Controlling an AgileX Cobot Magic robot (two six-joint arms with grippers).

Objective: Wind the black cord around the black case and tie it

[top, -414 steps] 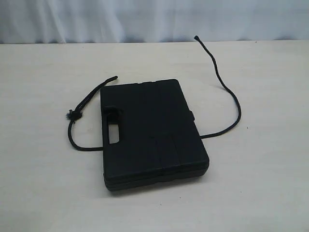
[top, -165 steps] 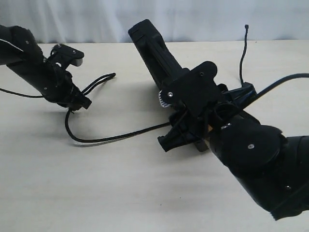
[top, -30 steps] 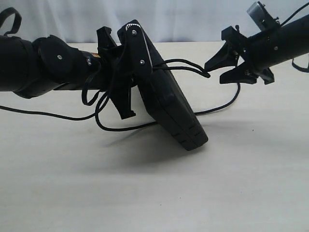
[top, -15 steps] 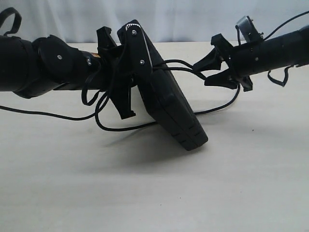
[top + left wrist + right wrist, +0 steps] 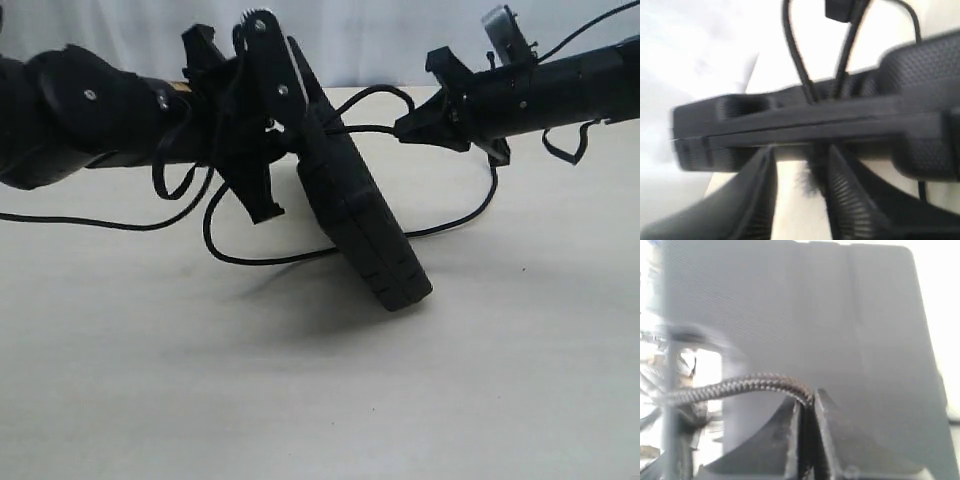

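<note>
The black case (image 5: 365, 225) stands tilted, its long side opposite the handle on the table and its upper side by my left gripper (image 5: 262, 160), which is opening. In the left wrist view the case's edge (image 5: 815, 125) lies across the fingers (image 5: 757, 195), with a frayed knot between them. The black cord (image 5: 270, 258) loops under the case on the table, and two strands run over its upper part (image 5: 795, 55) to my right gripper (image 5: 408, 125). That gripper is shut on the cord (image 5: 740, 385) at its tips (image 5: 807, 397), close to the case's flat face (image 5: 840, 315).
The pale table (image 5: 300, 400) stretches in front of the case. A smooth robot cable (image 5: 80, 222) trails across the table at the left. A white backdrop (image 5: 380, 40) stands behind the table's far edge.
My right gripper has moved left toward the case, carrying the cord. The left arm has moved, and the case now stands steeper.
</note>
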